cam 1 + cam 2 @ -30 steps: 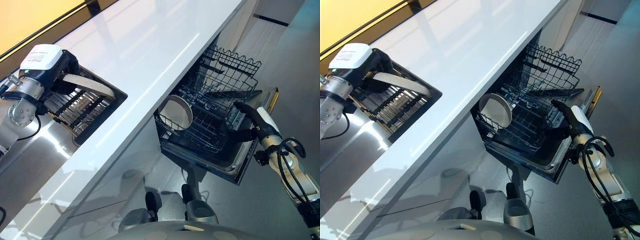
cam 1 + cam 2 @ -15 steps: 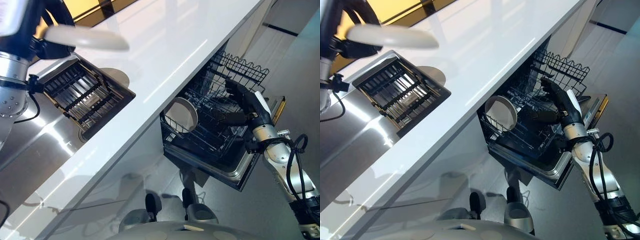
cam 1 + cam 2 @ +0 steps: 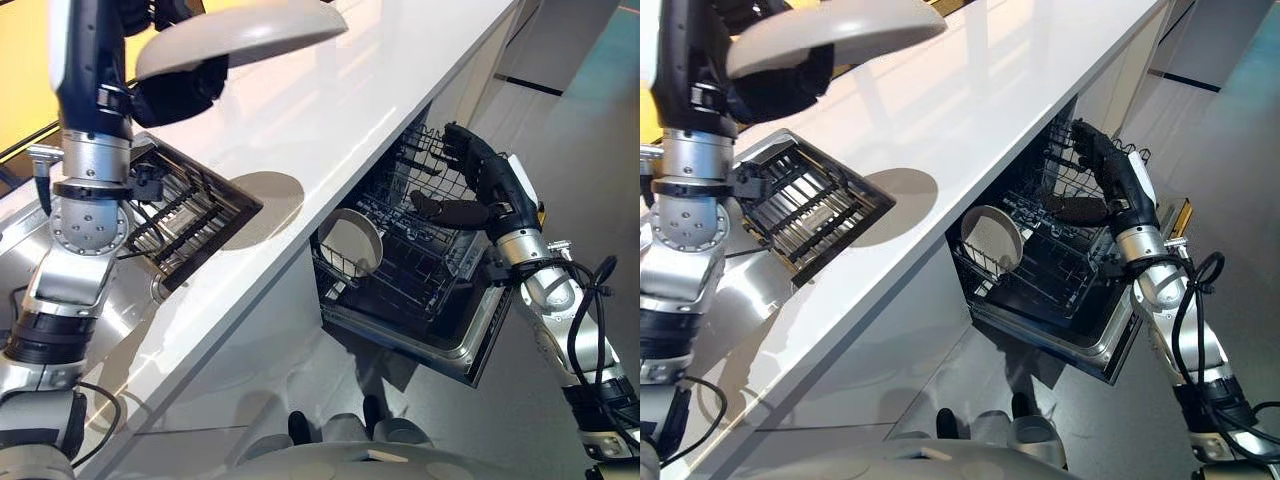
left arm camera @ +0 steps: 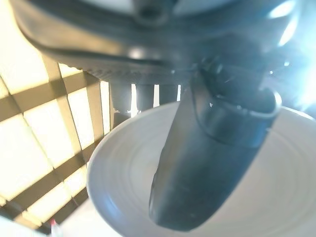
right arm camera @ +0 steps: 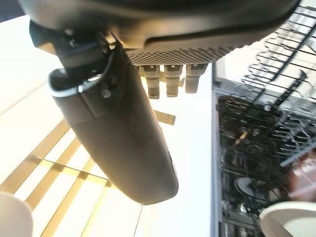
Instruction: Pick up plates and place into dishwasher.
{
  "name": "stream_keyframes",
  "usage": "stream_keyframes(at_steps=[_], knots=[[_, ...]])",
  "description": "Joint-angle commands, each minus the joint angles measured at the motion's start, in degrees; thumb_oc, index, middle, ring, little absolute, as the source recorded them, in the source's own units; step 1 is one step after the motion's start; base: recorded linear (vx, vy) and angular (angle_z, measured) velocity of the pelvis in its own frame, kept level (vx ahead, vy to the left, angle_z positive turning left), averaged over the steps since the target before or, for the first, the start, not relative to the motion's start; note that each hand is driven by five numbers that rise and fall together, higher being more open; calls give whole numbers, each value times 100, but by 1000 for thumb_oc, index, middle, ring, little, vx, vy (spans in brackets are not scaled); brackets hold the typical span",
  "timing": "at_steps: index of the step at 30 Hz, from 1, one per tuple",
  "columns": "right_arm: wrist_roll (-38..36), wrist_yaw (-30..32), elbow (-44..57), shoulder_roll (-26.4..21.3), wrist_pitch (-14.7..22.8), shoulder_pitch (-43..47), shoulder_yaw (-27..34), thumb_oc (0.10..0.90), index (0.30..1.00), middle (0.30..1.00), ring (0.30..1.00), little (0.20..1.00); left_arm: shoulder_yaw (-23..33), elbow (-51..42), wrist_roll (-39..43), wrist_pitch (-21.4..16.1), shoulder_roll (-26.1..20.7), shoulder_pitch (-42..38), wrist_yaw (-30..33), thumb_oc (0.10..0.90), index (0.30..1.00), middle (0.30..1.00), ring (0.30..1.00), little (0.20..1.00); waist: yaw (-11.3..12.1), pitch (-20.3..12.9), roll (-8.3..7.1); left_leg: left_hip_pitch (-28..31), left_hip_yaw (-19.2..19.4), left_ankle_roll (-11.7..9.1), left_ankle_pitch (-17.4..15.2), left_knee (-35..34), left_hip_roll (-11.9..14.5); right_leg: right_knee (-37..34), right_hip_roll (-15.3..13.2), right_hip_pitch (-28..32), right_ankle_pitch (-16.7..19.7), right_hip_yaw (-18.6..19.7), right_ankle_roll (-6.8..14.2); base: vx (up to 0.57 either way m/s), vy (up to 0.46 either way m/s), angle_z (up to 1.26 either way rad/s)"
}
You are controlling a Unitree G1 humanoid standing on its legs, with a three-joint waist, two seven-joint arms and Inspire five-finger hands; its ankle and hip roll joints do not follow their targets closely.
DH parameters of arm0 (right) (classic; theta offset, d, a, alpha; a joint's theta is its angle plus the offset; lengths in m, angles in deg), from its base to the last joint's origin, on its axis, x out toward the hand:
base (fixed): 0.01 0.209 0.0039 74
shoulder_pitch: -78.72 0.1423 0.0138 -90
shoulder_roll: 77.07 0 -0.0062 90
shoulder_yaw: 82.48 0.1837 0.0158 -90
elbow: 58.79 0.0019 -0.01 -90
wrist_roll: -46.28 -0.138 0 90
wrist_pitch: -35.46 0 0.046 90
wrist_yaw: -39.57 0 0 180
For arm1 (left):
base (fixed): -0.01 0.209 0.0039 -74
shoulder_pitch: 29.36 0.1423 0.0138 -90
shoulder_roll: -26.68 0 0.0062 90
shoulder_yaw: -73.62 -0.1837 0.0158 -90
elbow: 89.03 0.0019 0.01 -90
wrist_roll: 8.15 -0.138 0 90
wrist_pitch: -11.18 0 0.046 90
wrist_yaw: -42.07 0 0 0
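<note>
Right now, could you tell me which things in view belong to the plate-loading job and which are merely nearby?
Job:
- plate in left hand
- plate in rack
- dishwasher rack
- right hand, open above rack

Nearby:
- countertop
- sink drainer rack

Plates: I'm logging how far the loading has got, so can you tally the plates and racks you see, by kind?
Plates held in the left hand: 1
Plates standing in the dishwasher rack: 1
Dishwasher racks: 1
Drying racks in the sink: 1
Total: 4
</note>
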Motion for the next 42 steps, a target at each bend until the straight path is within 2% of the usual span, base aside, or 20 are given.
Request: stream_keyframes(at_steps=[1,9,15,26,35,42], knots=[[263,354,570,56,870,997,195,800,900,900,900,900,-311,181,360,-110,66,-1011,44,100,300,300,300,200,2,-761,-99,86,-217,122,-516,11,-241,23,232,104,-100,-148,124,-32,-23,-3],[119,283,652,144,908,1310,131,800,900,900,900,900,-837,481,524,72,349,-1431,-202,100,300,300,300,200,-129,-817,-90,131,-78,131,-587,11,-216,23,266,98,-116,-53,141,-10,-13,-5],[-34,90,480,260,845,1544,-1,800,900,900,900,900,-1275,948,378,295,774,-1573,-364,100,300,300,300,200,-222,-832,-91,153,29,142,-612,11,-194,23,299,75,-97,47,132,-7,-5,-10],[-354,-305,338,479,548,1776,-312,800,900,900,900,900,-1936,1612,177,368,1400,-1856,-725,100,300,300,300,200,-344,-875,-156,165,142,186,-630,11,-171,23,328,49,-80,166,116,8,-10,-6],[-693,-559,289,546,289,2035,-431,800,900,900,900,900,-2244,1671,188,324,1586,-1884,-1153,100,300,300,300,200,-354,-855,-195,170,155,201,-638,11,-175,23,334,52,-77,197,102,0,0,0],[-635,-725,274,607,115,1991,-614,800,900,900,900,900,-2308,1518,170,309,1606,-1991,-1192,100,300,300,300,200,-328,-873,-218,170,132,216,-641,11,-183,23,324,60,-78,171,101,0,0,0]])
